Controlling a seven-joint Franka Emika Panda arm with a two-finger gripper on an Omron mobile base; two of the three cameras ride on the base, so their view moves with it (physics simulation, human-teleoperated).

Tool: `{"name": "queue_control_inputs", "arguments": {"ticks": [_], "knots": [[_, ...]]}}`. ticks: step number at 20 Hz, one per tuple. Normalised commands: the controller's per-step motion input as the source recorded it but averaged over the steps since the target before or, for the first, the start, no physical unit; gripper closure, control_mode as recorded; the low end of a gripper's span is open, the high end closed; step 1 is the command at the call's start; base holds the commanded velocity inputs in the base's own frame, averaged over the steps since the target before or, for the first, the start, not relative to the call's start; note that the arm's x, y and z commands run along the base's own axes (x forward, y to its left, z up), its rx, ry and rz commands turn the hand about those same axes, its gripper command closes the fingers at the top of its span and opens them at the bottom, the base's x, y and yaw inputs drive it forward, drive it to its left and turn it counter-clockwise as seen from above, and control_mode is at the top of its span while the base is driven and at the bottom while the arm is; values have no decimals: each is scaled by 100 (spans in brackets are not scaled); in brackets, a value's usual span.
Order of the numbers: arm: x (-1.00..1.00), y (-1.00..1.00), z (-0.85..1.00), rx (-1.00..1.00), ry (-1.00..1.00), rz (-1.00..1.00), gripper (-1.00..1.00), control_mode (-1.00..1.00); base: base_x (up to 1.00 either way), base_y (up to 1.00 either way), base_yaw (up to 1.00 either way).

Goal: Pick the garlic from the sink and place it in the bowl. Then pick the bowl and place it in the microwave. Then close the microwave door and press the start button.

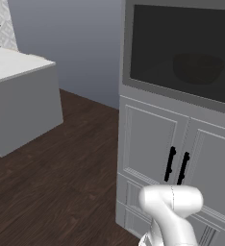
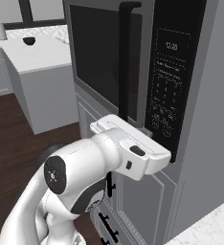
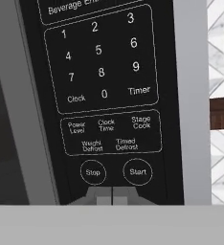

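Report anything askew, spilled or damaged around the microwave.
Nothing stands out. The microwave door sits shut and flush, the bowl shows dimly upright behind its glass, and the shut gripper sits just below the Stop and Start buttons.

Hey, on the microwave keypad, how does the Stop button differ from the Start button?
The Stop button sits left, the Start button right. In the hand view, Stop lies left of the shut end effector, Start to its right. Stop sits under Weight Defrost, Start under Timed Defrost. Both are outlined circles with white lettering, level, on the black panel.
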Motion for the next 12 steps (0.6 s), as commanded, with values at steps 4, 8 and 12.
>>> {"name": "queue_control_inputs", "arguments": {"ticks": [4,8,12], "knots": [[6,-27,-2,0,-1,0,100,-100,0,0,0],[17,-15,-6,0,-1,0,100,-100,0,0,0],[18,-16,-7,0,0,0,100,-100,0,0,0]]}}
